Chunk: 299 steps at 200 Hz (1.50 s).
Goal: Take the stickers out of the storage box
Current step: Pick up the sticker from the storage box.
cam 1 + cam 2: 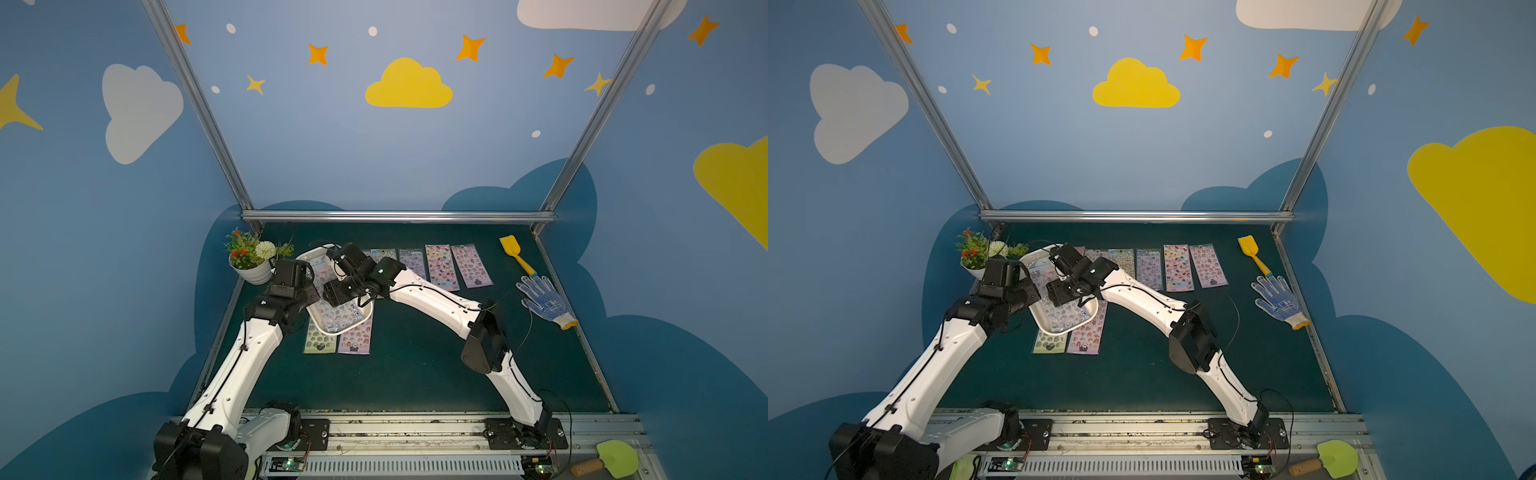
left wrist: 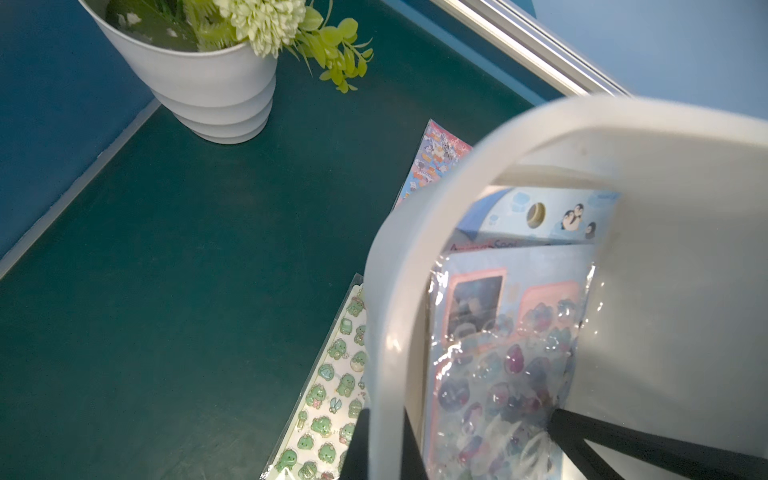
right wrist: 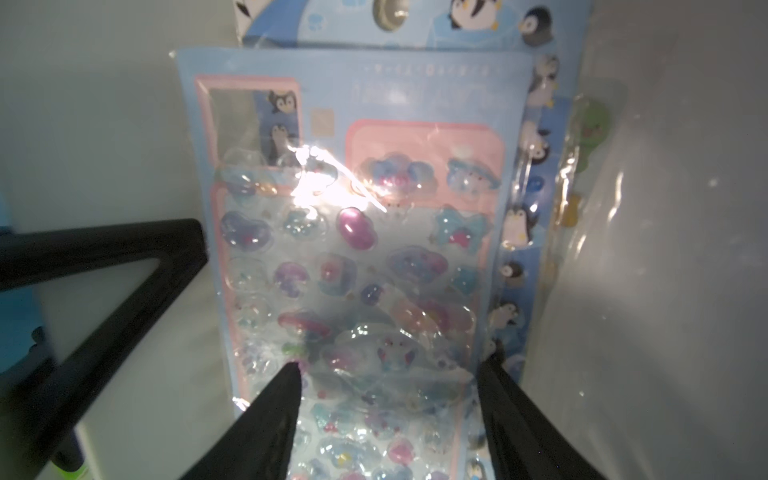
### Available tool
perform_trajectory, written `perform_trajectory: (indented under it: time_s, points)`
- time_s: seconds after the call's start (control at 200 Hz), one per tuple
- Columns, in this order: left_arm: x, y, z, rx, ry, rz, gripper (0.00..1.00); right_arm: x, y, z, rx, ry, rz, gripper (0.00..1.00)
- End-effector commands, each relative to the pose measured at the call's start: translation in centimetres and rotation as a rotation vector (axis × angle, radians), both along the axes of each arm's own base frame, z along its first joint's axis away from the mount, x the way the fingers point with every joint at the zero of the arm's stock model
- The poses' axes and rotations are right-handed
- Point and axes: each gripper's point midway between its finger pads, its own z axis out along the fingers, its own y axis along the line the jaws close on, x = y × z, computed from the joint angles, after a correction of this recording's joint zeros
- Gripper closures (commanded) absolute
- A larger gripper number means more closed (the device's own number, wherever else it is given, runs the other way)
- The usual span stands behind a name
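In both top views a pot (image 1: 255, 270) of flowers stands at the far left corner of the mat (image 1: 415, 365), just beside the box (image 1: 318, 252). Well off to the right lie a yellow spatula (image 1: 515, 253) and a dotted glove (image 1: 544, 301). A green trowel (image 1: 615, 457) sits on the front rail (image 1: 415, 428). Some stickers (image 1: 442, 266) lie in a row on the mat to the right of the box. The box is white, shallow and set askew, with more sheets inside. Its near end covers the tops of a green sheet (image 1: 319, 341) and a pink sheet (image 1: 355, 338). Both arms (image 1: 436, 303) crowd over it, so you cannot read either grip from here.

In the left wrist view the pot (image 2: 208, 95) stands apart from the box across bare mat. The green sheet (image 2: 328, 395) and a red-blue sheet (image 2: 436, 162) poke out from under the box rim (image 2: 415, 216). Your left gripper (image 2: 457, 415) is clamped tight on the box's side wall, with one finger outside and one inside.

In the right wrist view that inside finger (image 3: 104, 247) stands beside the stack, against the wall (image 3: 83, 124). The top sheet (image 3: 353, 257) is blue with pink frames and puffy, shiny figures. A penguin sheet (image 3: 536, 124) shows past its edges. Your right gripper (image 3: 390, 365) has its jaws spread wide, a tip near each long edge of the top sheet and nothing caught between them. You cannot tell whether the tips touch the film.
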Motion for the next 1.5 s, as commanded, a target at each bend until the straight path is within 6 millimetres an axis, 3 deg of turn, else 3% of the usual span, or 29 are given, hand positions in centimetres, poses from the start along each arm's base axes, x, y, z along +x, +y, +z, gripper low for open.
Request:
perform_trajectory:
  time_s: [0.0,0.3,0.526,0.661,0.836,1.096,1.332,1.492]
  points:
    - [0.7,-0.4,1.7,-0.03,-0.065,-0.003,0.96,1.9,-0.9,-1.6,-0.072,-0.048,-0.038,0.28]
    - [0.7,-0.4,1.6,-0.029,-0.061,-0.006,0.96,3.6,-1.1,-2.4,-0.125,-0.099,-0.059,0.21]
    - [0.7,-0.4,1.6,-0.03,-0.061,-0.007,0.96,2.8,-0.4,-2.7,-0.094,-0.052,-0.016,0.21]
    - [0.8,-0.4,1.4,-0.027,-0.053,-0.008,0.96,1.9,-0.3,-1.6,-0.051,-0.032,0.011,0.28]
    - [0.8,-0.5,1.2,-0.029,-0.048,-0.009,0.96,0.6,-0.2,0.6,0.043,-0.012,0.043,0.45]
    - [1.0,-0.4,0.9,-0.025,-0.036,-0.009,0.96,-1.1,-0.2,3.8,0.144,0.007,0.106,0.57]
    - [1.1,-0.5,0.4,-0.023,-0.021,-0.01,0.96,-2.5,0.1,5.1,0.211,0.053,0.168,0.69]
    - [1.1,-0.4,0.3,-0.02,-0.017,-0.008,0.96,-3.2,0.3,5.4,0.267,0.114,0.2,0.71]
